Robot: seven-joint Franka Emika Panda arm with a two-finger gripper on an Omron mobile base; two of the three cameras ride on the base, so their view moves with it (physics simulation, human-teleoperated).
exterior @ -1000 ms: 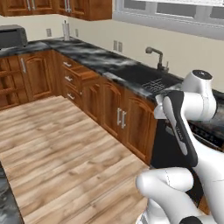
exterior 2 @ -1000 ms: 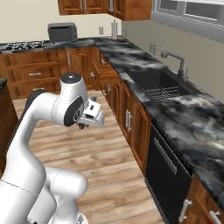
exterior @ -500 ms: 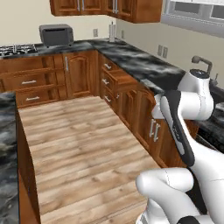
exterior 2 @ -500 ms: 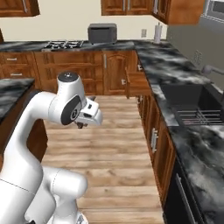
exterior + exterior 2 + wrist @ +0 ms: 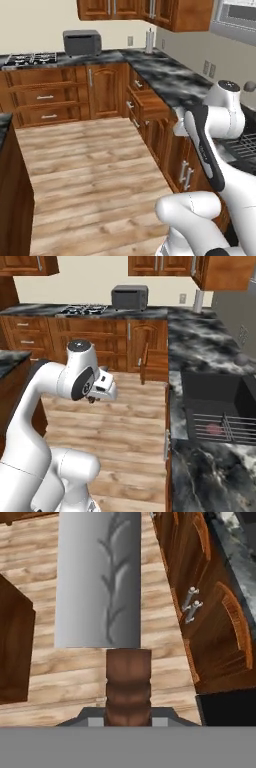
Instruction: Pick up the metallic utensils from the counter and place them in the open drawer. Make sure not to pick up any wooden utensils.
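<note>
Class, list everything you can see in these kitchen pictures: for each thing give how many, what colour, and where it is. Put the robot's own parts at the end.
cleaver: one, silver blade with a dark reddish handle, held in the gripper, seen close in the hand view.
open drawer: one, reddish-brown, pulled out from the cabinets under the right-hand worktop.
worktop: one, black, grey and white marbled, L-shaped along the walls.
toaster oven: one, dark grey, on the back worktop.
stove burners: one set, dark, left of the toaster oven.
sink: one, dark, sunk in the right worktop, wire rack inside.
paper towel roll: one, pale, in the worktop corner.
floor: light wooden planks.
arm: one, white with dark joints.
gripper: one, closed on the cleaver handle.
</note>
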